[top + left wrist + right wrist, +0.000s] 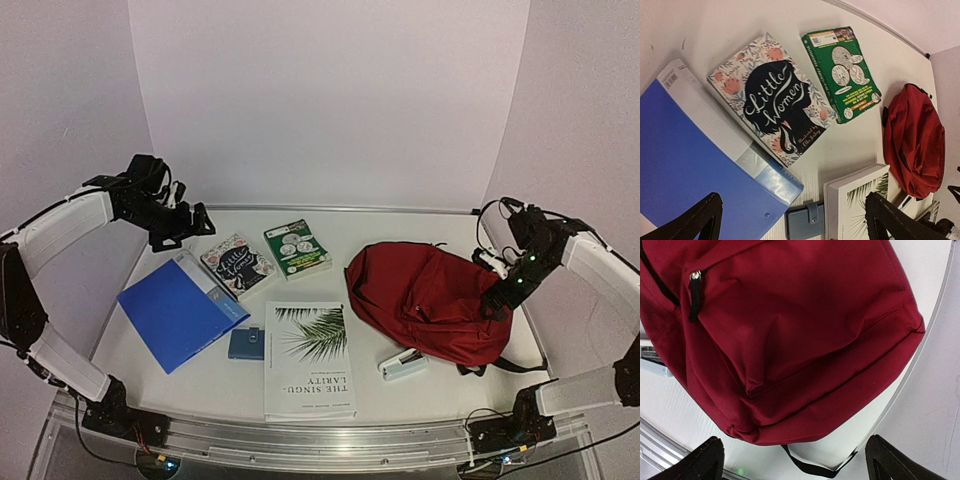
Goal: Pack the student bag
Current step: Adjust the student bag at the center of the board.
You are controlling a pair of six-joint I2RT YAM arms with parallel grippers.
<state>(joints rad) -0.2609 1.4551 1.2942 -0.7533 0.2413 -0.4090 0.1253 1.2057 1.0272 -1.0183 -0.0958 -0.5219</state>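
The student bag (430, 300), dark red with black straps, lies flat at the right of the table; it also shows in the left wrist view (915, 140) and fills the right wrist view (790, 335). Its front pocket zip pull (694, 285) is visible. My right gripper (492, 285) hovers open above the bag's right edge (795, 460), holding nothing. At the far left my left gripper (190, 232) hangs open and empty (795, 225), high above the books.
On the table lie a blue folder (180, 312), a "Little Women" book (238, 265), a green book (297, 248), a white palm-leaf book (310, 360), a small blue wallet (246, 344) and a stapler (403, 365) against the bag's near edge. White walls enclose the table.
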